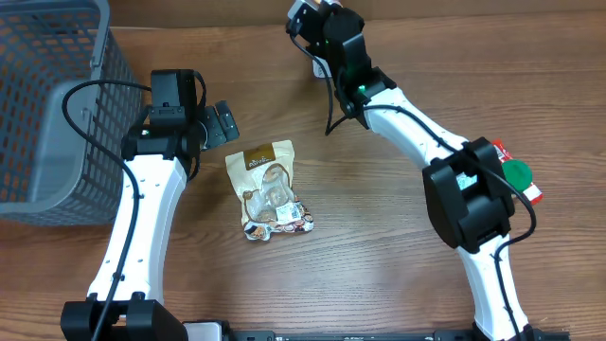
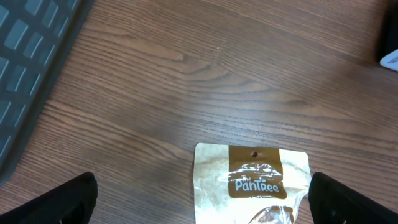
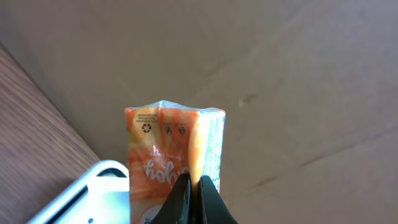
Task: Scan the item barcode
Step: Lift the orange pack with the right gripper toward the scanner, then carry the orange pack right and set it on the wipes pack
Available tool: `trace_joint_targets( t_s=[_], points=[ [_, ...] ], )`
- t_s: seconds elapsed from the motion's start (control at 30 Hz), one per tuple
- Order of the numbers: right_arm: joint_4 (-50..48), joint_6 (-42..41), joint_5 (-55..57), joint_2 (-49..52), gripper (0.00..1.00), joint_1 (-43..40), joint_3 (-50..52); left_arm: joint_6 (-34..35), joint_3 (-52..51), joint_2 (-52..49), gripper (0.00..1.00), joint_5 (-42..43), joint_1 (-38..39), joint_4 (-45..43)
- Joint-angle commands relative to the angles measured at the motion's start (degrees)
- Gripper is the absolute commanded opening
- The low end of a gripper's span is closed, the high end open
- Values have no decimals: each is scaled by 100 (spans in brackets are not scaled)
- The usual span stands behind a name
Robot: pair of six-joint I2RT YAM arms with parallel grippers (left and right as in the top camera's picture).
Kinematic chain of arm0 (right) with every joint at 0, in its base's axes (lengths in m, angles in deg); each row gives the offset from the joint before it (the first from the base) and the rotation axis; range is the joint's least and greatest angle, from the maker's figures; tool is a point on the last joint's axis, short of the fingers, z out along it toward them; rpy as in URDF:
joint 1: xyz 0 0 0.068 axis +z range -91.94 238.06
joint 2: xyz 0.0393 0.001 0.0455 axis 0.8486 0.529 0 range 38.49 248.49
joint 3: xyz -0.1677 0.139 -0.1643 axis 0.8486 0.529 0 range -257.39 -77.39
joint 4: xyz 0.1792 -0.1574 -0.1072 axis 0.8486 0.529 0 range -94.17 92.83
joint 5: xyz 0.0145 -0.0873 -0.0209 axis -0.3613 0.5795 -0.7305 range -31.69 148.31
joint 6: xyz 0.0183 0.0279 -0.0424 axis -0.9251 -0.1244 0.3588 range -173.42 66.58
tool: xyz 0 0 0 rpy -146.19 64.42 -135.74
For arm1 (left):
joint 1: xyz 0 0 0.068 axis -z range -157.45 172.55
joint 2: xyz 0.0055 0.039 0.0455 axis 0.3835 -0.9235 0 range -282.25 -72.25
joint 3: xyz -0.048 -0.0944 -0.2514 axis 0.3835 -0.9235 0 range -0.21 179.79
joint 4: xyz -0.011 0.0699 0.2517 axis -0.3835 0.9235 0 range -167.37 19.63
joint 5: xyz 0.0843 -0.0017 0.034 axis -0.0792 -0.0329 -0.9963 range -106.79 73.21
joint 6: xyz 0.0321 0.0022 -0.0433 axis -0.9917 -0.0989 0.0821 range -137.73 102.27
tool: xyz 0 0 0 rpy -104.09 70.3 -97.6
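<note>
While my left hand [image 1: 216, 128] hangs over the table [image 1: 379, 246] with its fingers spread as wide as they go, nothing is between them. The snack bag [image 1: 270, 189] lies flat mid-table, printed face up, just to the right of that hand and on its near side. In my left wrist view the bag's top edge sits low in the frame, between the two fingertips. No barcode shows on the upward face.

My right hand [image 3: 193, 199] is out at the far edge of the table, its fingers pressed together. An orange packet is held in the fingertips. A white device [image 3: 93, 186] sits to the packet's left, and I cannot confirm that it is the scanner.

A grey basket [image 1: 47, 114] stands at the far left, well apart from the bag.

Assessment: the step in hand is moving the orange packet with the right hand, while the left hand stays still and open. Picking up the bag calls for lowering the left hand, closing on the bag's top edge, and lifting. The crinkled film may slip or fold. The bag will likely need turning over to present its code.
</note>
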Motion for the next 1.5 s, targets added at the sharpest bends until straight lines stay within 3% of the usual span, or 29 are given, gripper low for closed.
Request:
trace_joint_targets(
  t_s=[0.0, 0.3, 0.6, 1.17, 1.33, 1.47],
  points=[
    [-153, 98, 66, 170, 4, -114, -61, 37, 59, -46, 100, -33, -15, -20],
    [-262, 769, 55, 520, 4, -140, -61, 37, 59, -46, 100, -33, -11, -20],
    [-356, 1998, 31, 728, 4, -107, -61, 37, 59, -46, 100, -33, -11, -20],
    [-640, 1947, 31, 728, 4, -107, -61, 37, 59, -46, 100, -33, -11, -20],
    [-649, 986, 101, 726, 3, -107, -63, 37, 59, -46, 100, -33, -15, -20],
    [-629, -758, 667, 597, 3, -57, -63, 37, 59, -46, 100, -33, -15, -20]
  ],
)
